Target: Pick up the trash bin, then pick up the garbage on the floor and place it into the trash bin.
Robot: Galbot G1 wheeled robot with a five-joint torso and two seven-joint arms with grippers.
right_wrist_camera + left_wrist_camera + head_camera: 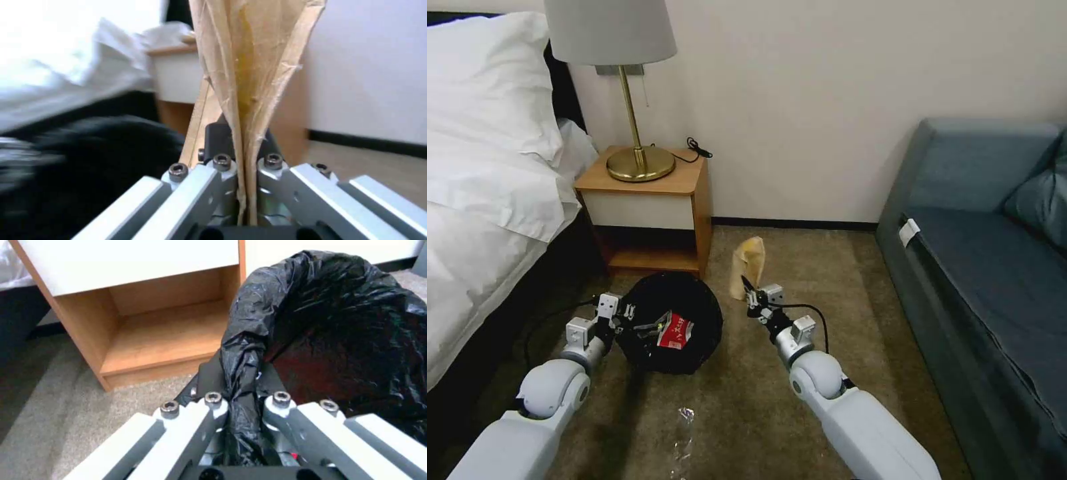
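Looks feather-light and floppy, that tan paper bag (pixel 748 265) pinched at its lower edge by the right gripper (pixel 752 295), best kept held there, while left gripper (pixel 624 319) clamped onto trash bin (pixel 675 321) liner rim.

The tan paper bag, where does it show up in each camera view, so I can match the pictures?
Head view: the tan paper bag stands up from the right gripper, right of the trash bin, before the wall.
Left wrist view: not in it.
Right wrist view: the bag rises from the middle, pinched in that gripper.
Shared landmark: the wooden nightstand, behind the bag in the right wrist view.
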